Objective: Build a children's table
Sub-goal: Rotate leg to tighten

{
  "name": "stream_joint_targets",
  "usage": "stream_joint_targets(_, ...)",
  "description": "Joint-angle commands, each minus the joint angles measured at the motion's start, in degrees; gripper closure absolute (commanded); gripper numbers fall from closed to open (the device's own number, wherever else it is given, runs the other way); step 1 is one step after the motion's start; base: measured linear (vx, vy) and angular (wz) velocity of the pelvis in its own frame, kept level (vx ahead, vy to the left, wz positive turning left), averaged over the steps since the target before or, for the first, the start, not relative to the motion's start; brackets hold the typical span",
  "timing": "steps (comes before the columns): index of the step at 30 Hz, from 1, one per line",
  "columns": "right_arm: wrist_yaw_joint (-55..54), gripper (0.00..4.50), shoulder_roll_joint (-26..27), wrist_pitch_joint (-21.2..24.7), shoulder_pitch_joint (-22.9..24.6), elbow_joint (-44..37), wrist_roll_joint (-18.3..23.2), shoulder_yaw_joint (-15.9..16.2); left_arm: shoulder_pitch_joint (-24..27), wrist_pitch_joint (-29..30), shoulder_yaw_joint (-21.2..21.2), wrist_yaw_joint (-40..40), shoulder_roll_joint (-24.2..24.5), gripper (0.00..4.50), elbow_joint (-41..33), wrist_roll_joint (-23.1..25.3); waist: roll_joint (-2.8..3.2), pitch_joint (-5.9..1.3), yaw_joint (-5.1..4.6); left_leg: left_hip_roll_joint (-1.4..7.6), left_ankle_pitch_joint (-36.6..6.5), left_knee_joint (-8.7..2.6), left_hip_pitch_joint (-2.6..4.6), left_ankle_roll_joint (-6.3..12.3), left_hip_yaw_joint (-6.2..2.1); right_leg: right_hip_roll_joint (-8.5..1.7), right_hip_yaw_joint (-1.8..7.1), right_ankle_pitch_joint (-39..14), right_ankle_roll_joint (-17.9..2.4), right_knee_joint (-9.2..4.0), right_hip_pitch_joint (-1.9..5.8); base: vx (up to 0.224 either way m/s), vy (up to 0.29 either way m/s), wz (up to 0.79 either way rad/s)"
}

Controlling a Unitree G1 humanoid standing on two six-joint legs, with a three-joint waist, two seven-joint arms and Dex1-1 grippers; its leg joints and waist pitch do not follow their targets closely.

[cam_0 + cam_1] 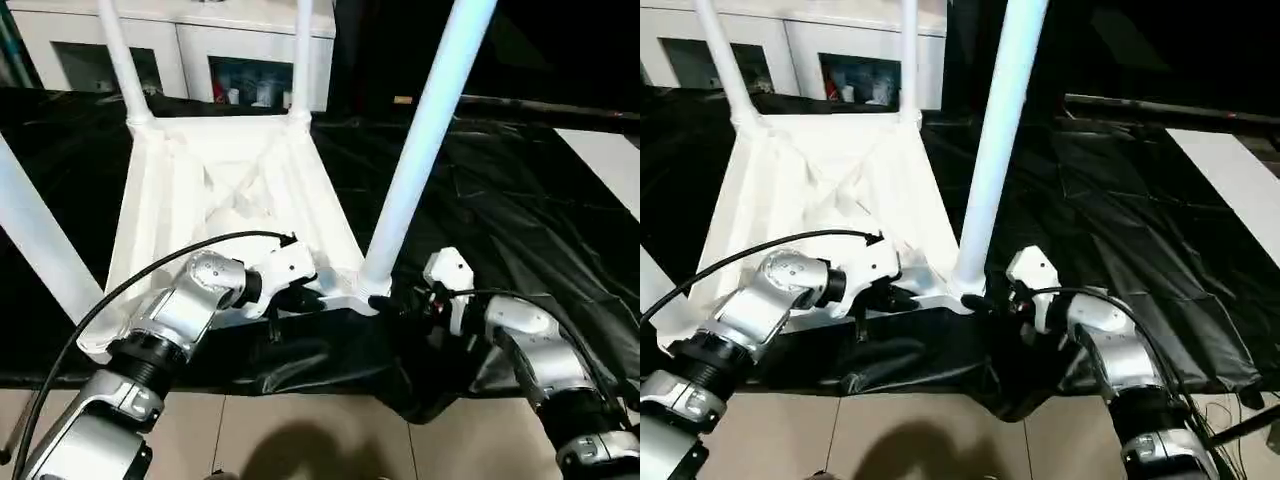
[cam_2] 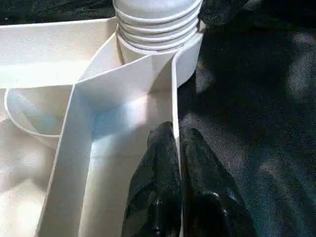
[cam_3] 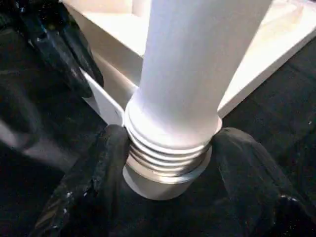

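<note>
The children's table top (image 1: 230,190) lies upside down on the black drape, ribbed underside up. Legs stand in its corner sockets: two at the far corners (image 1: 125,55) (image 1: 302,55), one at the near left (image 1: 35,235) and one at the near right (image 1: 425,130). My left gripper (image 1: 318,292) is shut on the top's thin near rim wall (image 2: 174,98), just beside the near right socket. My right gripper (image 1: 385,300) clasps the threaded base of the near right leg (image 3: 192,74), one black finger (image 3: 98,163) on each side where it meets the socket.
The black-draped work table (image 1: 500,200) ends just in front of the grippers, with tiled floor (image 1: 300,430) below. A white cabinet with glass doors (image 1: 200,50) stands behind. A white panel (image 1: 610,160) lies at the far right.
</note>
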Motion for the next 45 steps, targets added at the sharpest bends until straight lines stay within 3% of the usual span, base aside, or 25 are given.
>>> stream_joint_targets(1,-0.62,1.39,-0.81,1.53,-1.92,-0.62,2.60,-3.46,0.55,-0.08,-1.72,-1.30,-0.55,4.49,1.18,0.30,-0.25,-3.32,0.29,-0.08,-21.15,-4.06,0.33,1.65,0.33,-2.25,1.19,-25.36,-8.58,-5.35,2.20,0.000,0.000,0.00)
stream_joint_targets(5,-1.70,1.10,-1.25,-0.27,-1.51,-0.15,1.44,-3.55,0.49,-0.36,-1.67,-1.13,-0.69,4.50,1.33,0.37,-0.29,-3.33,0.41,-0.07,-20.40,-4.04,0.21,1.49,0.42,-2.31,1.21,-24.12,-9.03,-5.21,2.30,0.000,0.000,0.00)
stream_joint_targets(11,-0.97,1.10,-1.42,-1.80,-0.46,-1.93,2.14,-3.68,0.41,-0.74,-1.80,-1.25,-0.77,4.50,1.67,0.47,-0.17,-3.29,0.50,-0.08,-21.16,-4.08,0.26,1.37,0.35,-2.37,1.18,-25.81,-8.35,-5.40,2.26,0.000,0.000,0.00)
stream_joint_targets(18,-2.50,1.10,-1.14,-0.98,-0.10,-2.23,3.18,-4.92,0.23,-0.89,-1.78,-1.09,-0.80,4.50,1.88,0.68,-0.10,-3.28,0.54,-0.06,-21.64,-4.10,0.39,1.36,0.34,-2.36,1.17,-26.26,-8.29,-5.50,2.12,0.000,0.000,0.00)
stream_joint_targets(26,0.42,1.10,0.92,-0.10,0.96,-5.39,5.43,-3.65,0.37,-1.02,-1.80,-1.58,-0.81,4.50,2.04,0.60,-0.24,-3.34,0.79,-0.03,-21.08,-4.18,0.31,1.61,0.38,-2.33,1.22,-24.94,-8.47,-5.36,2.22,0.000,0.000,0.00)
stream_joint_targets(32,-0.37,1.10,0.65,-0.31,1.06,-3.75,3.15,-2.28,0.30,-1.16,-1.64,-1.36,-0.86,4.50,2.25,0.79,-0.20,-3.32,1.08,0.05,-20.17,-4.25,0.34,1.32,0.45,-2.35,1.31,-23.33,-9.04,-5.18,2.22,0.000,0.000,0.00)
stream_joint_targets(39,-2.08,1.10,0.82,-1.49,-0.58,-0.45,-0.11,-0.81,0.28,-1.49,-1.57,-1.43,-0.72,4.50,2.54,1.07,-0.27,-3.22,0.98,-0.04,-20.88,-4.26,0.35,0.95,0.38,-2.49,1.26,-26.45,-8.00,-5.51,2.14,0.000,0.000,0.00)
stream_joint_targets(45,-2.77,1.10,2.40,-1.73,-2.42,1.47,0.00,-0.94,0.24,-1.62,-1.48,-1.51,-0.60,4.50,2.63,1.16,-0.31,-3.21,0.89,0.00,-21.25,-4.31,0.33,0.98,0.31,-2.49,1.25,-26.77,-7.91,-5.49,2.07,0.000,0.000,0.00)
